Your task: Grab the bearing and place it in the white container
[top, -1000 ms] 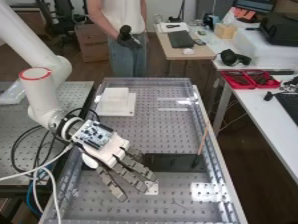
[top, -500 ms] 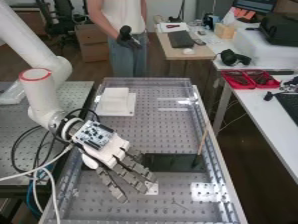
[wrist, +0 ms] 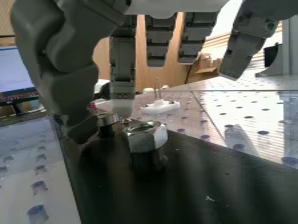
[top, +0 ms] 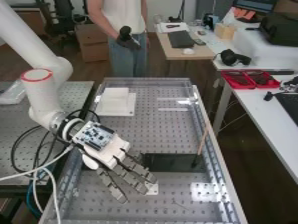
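In the high view the hand (top: 108,154) is over the bench at the left end of a black plate (top: 174,162), its fingers extended and pointing nearly level. The white container (top: 117,104) stands farther back on the perforated bench. In the wrist view the hand (wrist: 69,75) has its thumb and straight fingers apart. A round metal piece, apparently the bearing (wrist: 107,119), sits on a dark post between the thumb's tip and one fingertip; whether they touch it I cannot tell. Beside it, a shiny hex nut (wrist: 146,136) stands on another dark post. The fingers partly hide the bearing.
A thin wooden stick (top: 202,141) stands by the plate's right end, near the bench's raised right rail (top: 214,150). A small white piece (top: 152,188) lies beside the fingertips. Cables (top: 48,150) hang left of the hand. Red bins (top: 249,79) stand on the right-hand table.
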`<state>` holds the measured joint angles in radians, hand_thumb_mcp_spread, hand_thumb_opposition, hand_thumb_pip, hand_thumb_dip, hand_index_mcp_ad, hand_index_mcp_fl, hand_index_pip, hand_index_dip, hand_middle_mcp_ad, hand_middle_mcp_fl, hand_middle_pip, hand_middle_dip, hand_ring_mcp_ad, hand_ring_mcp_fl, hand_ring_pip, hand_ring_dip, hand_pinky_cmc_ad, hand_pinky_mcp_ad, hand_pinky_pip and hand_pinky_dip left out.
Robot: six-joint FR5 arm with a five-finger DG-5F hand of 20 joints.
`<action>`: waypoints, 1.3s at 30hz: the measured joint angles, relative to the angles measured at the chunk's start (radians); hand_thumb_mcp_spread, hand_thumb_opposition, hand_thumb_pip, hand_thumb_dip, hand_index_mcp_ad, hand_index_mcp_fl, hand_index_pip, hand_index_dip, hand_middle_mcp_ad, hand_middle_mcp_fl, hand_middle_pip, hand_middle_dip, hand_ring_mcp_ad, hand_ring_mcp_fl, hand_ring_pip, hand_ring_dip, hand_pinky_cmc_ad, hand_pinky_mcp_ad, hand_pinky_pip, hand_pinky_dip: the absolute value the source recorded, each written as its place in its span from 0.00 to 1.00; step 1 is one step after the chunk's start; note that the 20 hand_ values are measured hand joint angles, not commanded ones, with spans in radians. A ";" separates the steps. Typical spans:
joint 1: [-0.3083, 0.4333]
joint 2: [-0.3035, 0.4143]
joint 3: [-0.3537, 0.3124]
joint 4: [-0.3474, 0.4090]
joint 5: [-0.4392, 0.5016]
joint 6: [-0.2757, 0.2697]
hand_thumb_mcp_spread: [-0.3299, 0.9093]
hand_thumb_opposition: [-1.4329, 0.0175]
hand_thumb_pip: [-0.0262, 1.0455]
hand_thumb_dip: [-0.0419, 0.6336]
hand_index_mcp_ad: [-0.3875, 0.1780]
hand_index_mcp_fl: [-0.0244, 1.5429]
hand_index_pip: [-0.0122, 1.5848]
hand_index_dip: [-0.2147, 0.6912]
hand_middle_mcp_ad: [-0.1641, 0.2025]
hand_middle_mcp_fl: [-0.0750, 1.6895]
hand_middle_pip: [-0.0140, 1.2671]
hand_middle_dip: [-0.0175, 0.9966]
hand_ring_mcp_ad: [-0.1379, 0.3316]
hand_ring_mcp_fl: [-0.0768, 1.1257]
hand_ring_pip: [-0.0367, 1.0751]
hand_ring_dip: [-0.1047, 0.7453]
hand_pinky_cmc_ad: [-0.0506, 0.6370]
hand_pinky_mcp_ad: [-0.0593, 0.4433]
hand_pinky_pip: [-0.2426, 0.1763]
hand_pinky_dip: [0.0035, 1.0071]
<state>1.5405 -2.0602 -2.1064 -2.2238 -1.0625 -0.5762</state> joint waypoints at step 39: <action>0.002 -0.001 -0.010 0.025 0.003 -0.006 0.58 0.45 0.62 0.41 0.46 0.09 0.98 0.34 0.48 0.04 0.11 0.28 0.46 0.06 0.11 0.26 0.61 0.70 0.36 0.44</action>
<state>1.5424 -2.0617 -2.1162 -2.1992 -1.0591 -0.5819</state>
